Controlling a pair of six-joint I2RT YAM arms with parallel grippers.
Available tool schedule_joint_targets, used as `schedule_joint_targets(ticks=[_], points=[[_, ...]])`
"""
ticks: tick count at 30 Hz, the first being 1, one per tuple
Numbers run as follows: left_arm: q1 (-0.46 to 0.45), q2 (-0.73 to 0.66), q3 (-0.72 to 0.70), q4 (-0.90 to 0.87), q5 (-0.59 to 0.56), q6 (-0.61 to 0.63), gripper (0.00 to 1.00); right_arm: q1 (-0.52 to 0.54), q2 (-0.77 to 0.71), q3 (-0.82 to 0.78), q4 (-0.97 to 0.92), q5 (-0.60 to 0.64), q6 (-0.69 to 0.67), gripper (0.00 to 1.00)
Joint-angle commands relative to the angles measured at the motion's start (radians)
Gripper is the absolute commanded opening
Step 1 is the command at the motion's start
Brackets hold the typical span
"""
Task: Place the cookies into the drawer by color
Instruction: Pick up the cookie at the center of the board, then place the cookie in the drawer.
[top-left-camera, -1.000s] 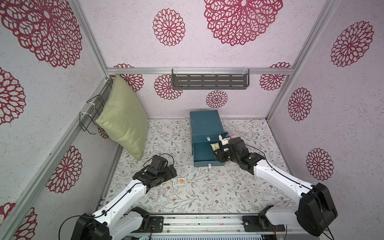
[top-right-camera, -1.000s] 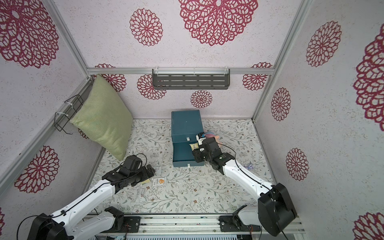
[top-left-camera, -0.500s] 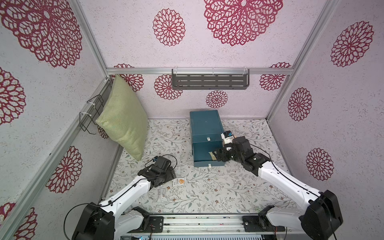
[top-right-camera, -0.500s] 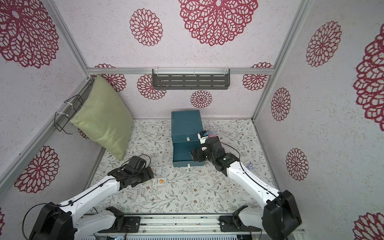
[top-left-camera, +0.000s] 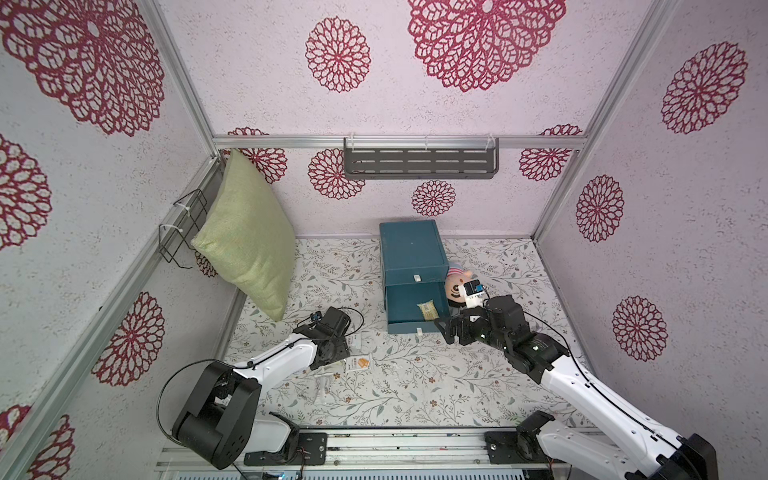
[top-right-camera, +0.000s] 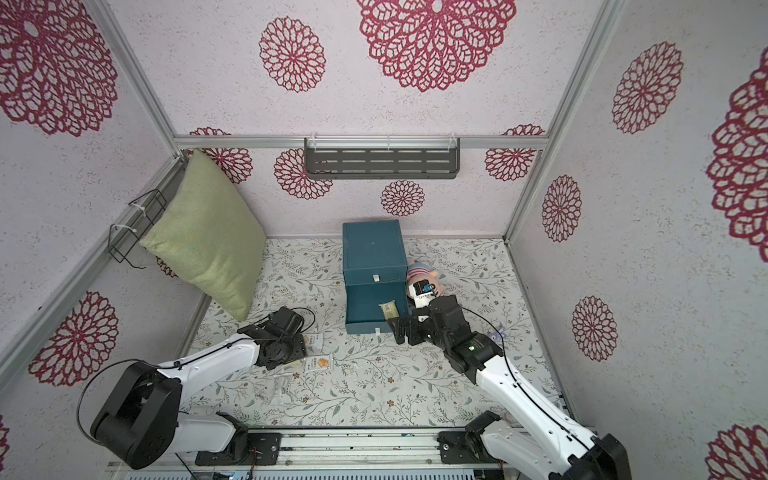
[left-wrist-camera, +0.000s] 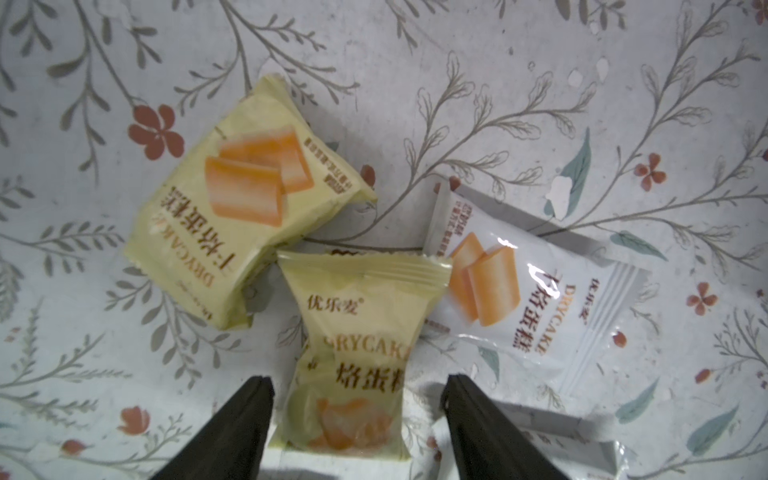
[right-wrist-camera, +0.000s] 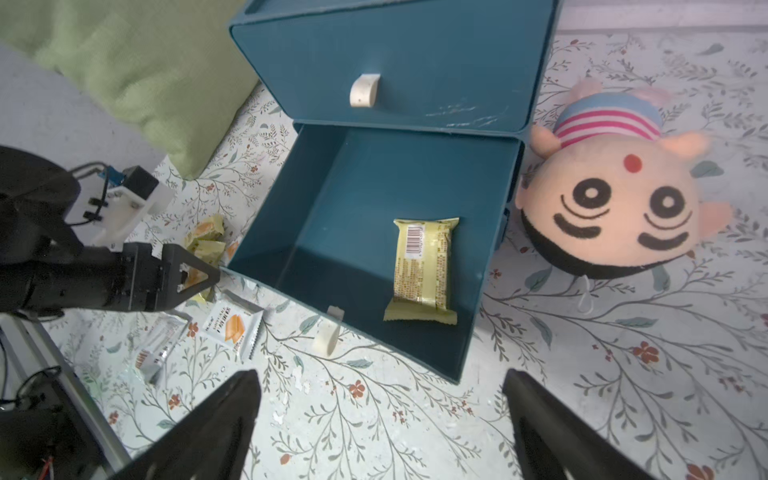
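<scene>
The teal drawer (top-left-camera: 409, 249) chest stands at the back, its lowest drawer (right-wrist-camera: 291, 216) pulled out. One yellow cookie packet (right-wrist-camera: 423, 270) lies inside it, back side up, also seen in a top view (top-left-camera: 428, 310). My right gripper (right-wrist-camera: 380, 374) hangs open and empty over the floor just in front of that drawer (top-left-camera: 446, 330). My left gripper (left-wrist-camera: 359, 380) is open and points down, its fingers on either side of a yellow packet (left-wrist-camera: 357, 332) without touching it. Another yellow packet (left-wrist-camera: 232, 199) and a white packet (left-wrist-camera: 519, 286) lie beside it.
A pink plush head (top-left-camera: 457, 284) lies right of the drawer, beside my right wrist. A green pillow (top-left-camera: 249, 237) leans in the left corner by a wire rack (top-left-camera: 183, 232). A grey shelf (top-left-camera: 419, 162) hangs on the back wall. More white packets (top-left-camera: 324, 384) lie near my left arm.
My right gripper has opened wide and drawn back out of the drawer, leaving the yellow packet inside. My left gripper has come down over the packets and its jaws have narrowed.
</scene>
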Motion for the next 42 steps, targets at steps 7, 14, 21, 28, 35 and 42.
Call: schedule_joint_targets(ticks=[7, 14, 21, 28, 35, 42], points=[[0.004, 0.063, 0.020, 0.048, -0.011, 0.015, 0.47, -0.004, -0.086, -0.028, 0.004, -0.045, 0.026, 0.99], [-0.004, 0.018, 0.041, -0.008, -0.019, 0.021, 0.34, -0.004, -0.099, -0.040, 0.009, -0.038, 0.028, 0.99], [-0.024, -0.097, 0.083, -0.077, -0.016, 0.019, 0.32, -0.004, -0.120, -0.068, 0.017, -0.036, 0.045, 0.99], [-0.087, -0.163, 0.211, -0.125, 0.004, 0.012, 0.32, -0.004, -0.161, -0.127, 0.031, -0.024, 0.077, 0.99], [-0.167, -0.118, 0.398, -0.120, 0.016, 0.021, 0.33, -0.005, -0.210, -0.186, 0.046, -0.015, 0.116, 0.99], [-0.247, 0.041, 0.579, -0.080, 0.037, 0.043, 0.34, -0.005, -0.242, -0.226, 0.051, -0.013, 0.140, 0.99]])
